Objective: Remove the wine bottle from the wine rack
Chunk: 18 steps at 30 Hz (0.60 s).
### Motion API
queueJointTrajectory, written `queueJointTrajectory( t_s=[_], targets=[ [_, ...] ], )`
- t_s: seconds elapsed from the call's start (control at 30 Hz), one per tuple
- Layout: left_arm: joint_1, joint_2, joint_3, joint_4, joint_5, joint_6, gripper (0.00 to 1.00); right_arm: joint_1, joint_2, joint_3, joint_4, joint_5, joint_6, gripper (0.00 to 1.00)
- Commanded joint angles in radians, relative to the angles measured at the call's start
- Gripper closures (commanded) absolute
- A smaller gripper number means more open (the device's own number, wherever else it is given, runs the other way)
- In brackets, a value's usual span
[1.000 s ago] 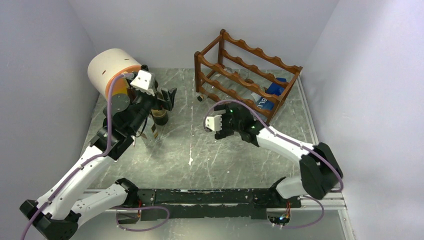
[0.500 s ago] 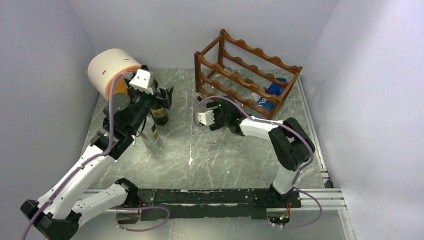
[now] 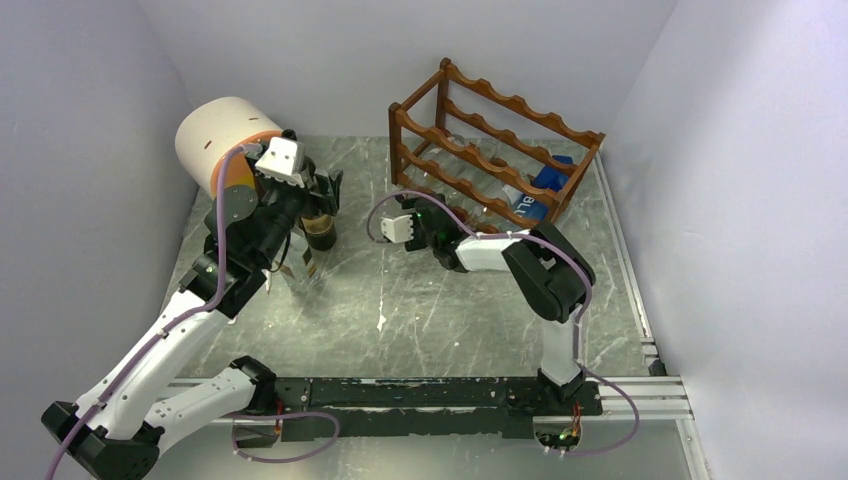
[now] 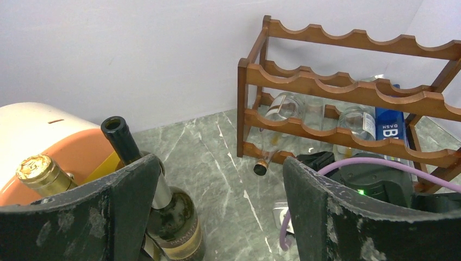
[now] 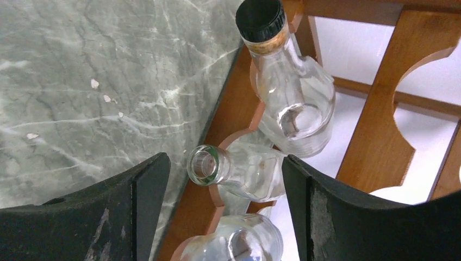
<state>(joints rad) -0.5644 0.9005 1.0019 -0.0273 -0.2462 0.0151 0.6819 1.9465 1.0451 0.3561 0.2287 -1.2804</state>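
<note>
the right gripper [image 5: 223,166], jaws wide, frames the open-mouthed clear glass bottle [image 5: 244,174] lying in the reddish-brown scalloped wooden rack [image 5: 380,136] at lower centre of the wrist view; closing off-centre could slip on the slick neck or nudge the black-capped clear bottle [image 5: 288,92] just above.

The reddish-brown, scalloped wine rack [image 3: 510,99] is standing upright near the back wall, cradling a clear uncapped wine bottle [image 5: 234,169] lying neck-outward on its rails.
</note>
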Motion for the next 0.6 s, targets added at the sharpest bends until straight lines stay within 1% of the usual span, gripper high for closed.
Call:
queueJointTrajectory(
  t_s=[0.0,0.1,0.2,0.23,0.37,0.47,0.57],
  targets=[
    [0.008,-0.005,-0.005,0.027,-0.016,-0.001,0.13,0.000,0.037,0.040,0.100,0.078,0.031,0.21],
    [0.009,-0.004,-0.003,0.027,-0.014,-0.003,0.13,-0.001,0.067,0.038,0.161,0.112,0.009,0.23],
    [0.008,-0.003,-0.005,0.027,-0.010,-0.004,0.13,-0.001,0.118,0.051,0.177,0.140,-0.008,0.30],
    [0.008,-0.002,-0.005,0.027,-0.010,-0.003,0.13,-0.003,0.125,0.052,0.186,0.139,-0.012,0.31],
    [0.008,0.004,-0.003,0.024,-0.008,-0.003,0.13,-0.003,0.153,0.050,0.214,0.123,-0.019,0.32],
    [0.008,0.009,-0.005,0.024,-0.008,-0.003,0.13,-0.011,0.183,0.063,0.246,0.140,-0.032,0.32],
    [0.008,0.012,-0.003,0.023,-0.007,-0.003,0.13,-0.017,0.210,0.076,0.271,0.152,-0.045,0.37]
  ],
)
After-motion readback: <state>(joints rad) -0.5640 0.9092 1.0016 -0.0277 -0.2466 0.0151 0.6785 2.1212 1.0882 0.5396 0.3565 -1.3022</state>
